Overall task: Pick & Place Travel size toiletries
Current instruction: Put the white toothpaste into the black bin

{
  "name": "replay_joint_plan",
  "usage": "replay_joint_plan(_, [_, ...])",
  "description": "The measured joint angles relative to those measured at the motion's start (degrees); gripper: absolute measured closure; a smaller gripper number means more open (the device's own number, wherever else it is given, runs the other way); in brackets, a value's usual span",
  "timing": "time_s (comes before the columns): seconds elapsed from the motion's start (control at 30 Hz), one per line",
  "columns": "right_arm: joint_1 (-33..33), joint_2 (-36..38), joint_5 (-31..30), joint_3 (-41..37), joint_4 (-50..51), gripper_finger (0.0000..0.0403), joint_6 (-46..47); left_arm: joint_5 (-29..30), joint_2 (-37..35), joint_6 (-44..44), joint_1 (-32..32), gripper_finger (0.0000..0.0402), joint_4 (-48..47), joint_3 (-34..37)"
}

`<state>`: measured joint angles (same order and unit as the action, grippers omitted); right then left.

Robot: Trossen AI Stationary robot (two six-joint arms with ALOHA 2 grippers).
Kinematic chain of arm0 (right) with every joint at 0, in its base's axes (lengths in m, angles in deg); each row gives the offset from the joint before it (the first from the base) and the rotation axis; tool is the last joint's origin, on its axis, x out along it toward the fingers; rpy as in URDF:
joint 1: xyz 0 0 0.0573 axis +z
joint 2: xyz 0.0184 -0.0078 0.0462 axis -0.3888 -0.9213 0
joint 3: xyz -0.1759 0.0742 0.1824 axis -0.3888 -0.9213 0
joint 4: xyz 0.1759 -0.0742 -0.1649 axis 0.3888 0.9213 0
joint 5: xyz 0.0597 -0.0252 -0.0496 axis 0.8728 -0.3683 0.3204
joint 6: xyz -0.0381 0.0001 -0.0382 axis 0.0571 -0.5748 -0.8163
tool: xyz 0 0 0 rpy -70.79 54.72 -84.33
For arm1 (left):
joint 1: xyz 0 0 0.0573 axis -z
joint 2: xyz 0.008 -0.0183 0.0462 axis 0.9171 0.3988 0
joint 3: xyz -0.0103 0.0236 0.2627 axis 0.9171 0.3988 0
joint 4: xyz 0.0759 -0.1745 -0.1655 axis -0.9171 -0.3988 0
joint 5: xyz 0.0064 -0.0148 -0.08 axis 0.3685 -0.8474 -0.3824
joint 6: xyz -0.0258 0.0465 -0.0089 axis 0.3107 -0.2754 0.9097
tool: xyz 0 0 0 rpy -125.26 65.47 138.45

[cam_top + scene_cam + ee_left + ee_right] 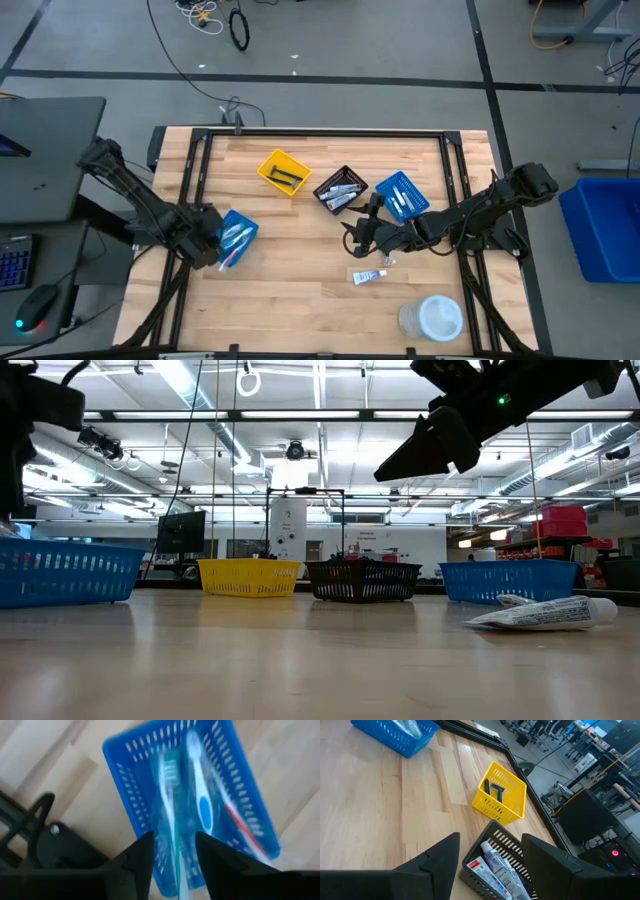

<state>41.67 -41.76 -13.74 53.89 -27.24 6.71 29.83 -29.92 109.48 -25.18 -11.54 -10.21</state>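
My left gripper [212,246] [174,839] hangs open over the near-left blue bin [236,238] [190,795]. In that bin lie pale toothbrushes [200,795]; one with a green head [170,805] runs under the gap between the fingers. My right gripper [356,236] [490,841] is open and empty, just on the near side of the black bin [340,190] [500,865], which holds white tubes [495,865]. One white-and-blue tube [368,276] [545,613] lies flat on the table near the right gripper. Dark razors [492,790] lie in the yellow bin [284,172].
A second blue bin [402,195] [510,580] with pale items stands right of the black bin. A round white tub [432,318] sits near the table's near right corner. Bare wood shows in the table's middle and near-left part. A black frame borders the table [320,132].
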Motion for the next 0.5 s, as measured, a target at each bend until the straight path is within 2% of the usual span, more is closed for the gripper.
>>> replay_joint_plan(0.2, [0.0,0.0,0.19,0.0,-0.02,0.0172,0.0,0.35,4.38,-2.52,0.0,0.0209,3.85,0.0])
replay_joint_plan(0.3, [0.0,0.0,3.5,0.0,-0.19,0.0169,0.0,1.38,5.71,-6.86,0.0,0.0196,8.96,0.0])
replay_joint_plan(0.4, [-0.11,0.0,8.94,0.0,-0.5,0.0168,0.0,6.03,6.24,-10.98,-0.09,0.019,14.99,0.0])
replay_joint_plan(0.5, [-0.43,-0.02,13.41,0.0,-0.48,0.0172,0.02,14.2,6.28,-16.33,-0.63,0.0189,22.32,0.0])
